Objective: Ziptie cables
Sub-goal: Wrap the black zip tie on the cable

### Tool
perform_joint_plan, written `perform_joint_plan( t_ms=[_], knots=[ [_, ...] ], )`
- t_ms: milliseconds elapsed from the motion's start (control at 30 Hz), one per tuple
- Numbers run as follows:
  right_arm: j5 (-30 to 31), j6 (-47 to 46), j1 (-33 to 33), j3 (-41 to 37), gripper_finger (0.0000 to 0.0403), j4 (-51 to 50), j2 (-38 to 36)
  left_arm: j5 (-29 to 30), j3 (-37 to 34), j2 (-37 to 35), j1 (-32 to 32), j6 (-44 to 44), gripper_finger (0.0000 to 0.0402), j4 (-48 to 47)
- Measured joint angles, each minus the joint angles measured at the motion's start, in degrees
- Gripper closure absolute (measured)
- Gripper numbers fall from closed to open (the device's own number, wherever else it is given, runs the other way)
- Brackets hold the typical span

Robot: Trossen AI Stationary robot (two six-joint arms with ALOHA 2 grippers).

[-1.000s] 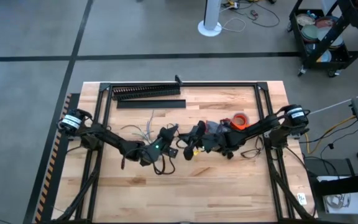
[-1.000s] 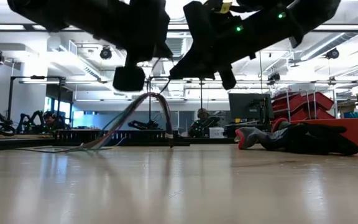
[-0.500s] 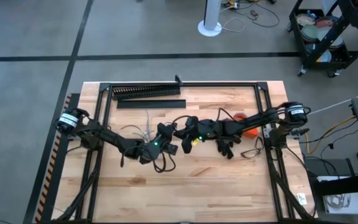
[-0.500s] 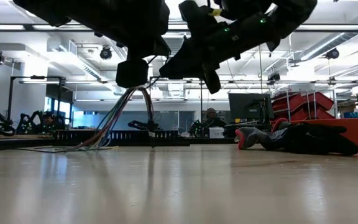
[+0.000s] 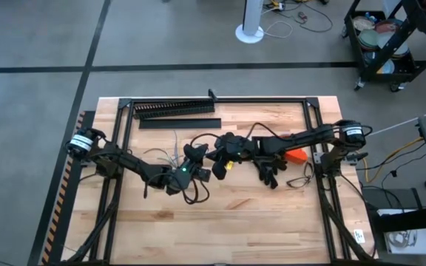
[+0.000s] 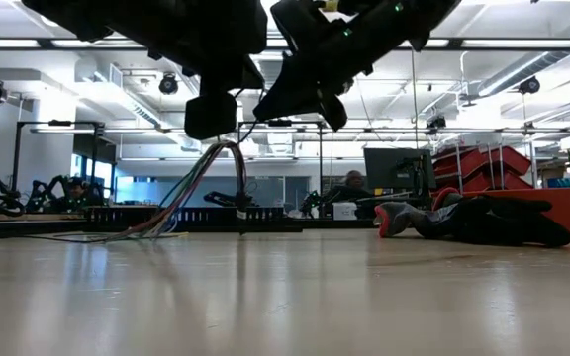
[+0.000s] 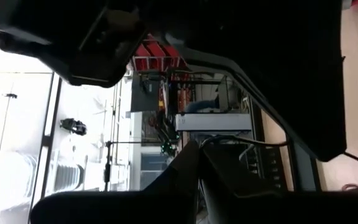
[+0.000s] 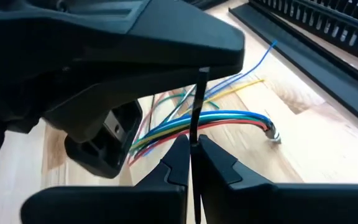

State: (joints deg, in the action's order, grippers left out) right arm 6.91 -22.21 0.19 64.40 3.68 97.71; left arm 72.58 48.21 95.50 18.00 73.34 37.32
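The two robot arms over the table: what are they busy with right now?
Below the left gripper the cables arch up off the wooden table, their far ends trailing on it. The right gripper pinches a thin dark ziptie upright and has it right beside the cables, near the left gripper. No tie is around them yet.

I see cables (image 8: pixel 210 121): multicoloured wire bundle arching off tabletop, loose ends splayed flat. Ziptie (image 8: pixel 195 118): thin dark strip, upright, pinched in right jaws just beside bundle.

Both grippers mid-table — jaws closed
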Motion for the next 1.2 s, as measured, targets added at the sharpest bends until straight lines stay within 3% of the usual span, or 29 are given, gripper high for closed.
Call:
perform_joint_plan(
  t_ms=[600, 867, 1067, 1200],
  knots=[
    [-1.96, 0.92, -0.13, 0.77, 0.0403, -4.09, -0.97, 1.75, -0.04, -1.25, 0.78, -0.59, 0.0392, -0.76],
    [-2.89, 6.78, -0.09, 0.68, 0.0403, -5.66, -2.51, -0.31, -0.07, -5.82, 3.34, -10.45, 0.0305, -9.21],
    [-2.83, 8.83, -0.09, 0.59, 0.0403, -8.06, -2.51, -3.04, -0.09, -9.19, 3.86, -28.51, 0.0220, -27.37],
    [-2.77, 9.22, -0.11, 0.59, 0.0403, -7.81, -2.51, -9.89, -0.09, -10.11, 3.70, -39.90, 0.0178, -35.99]
  ],
)
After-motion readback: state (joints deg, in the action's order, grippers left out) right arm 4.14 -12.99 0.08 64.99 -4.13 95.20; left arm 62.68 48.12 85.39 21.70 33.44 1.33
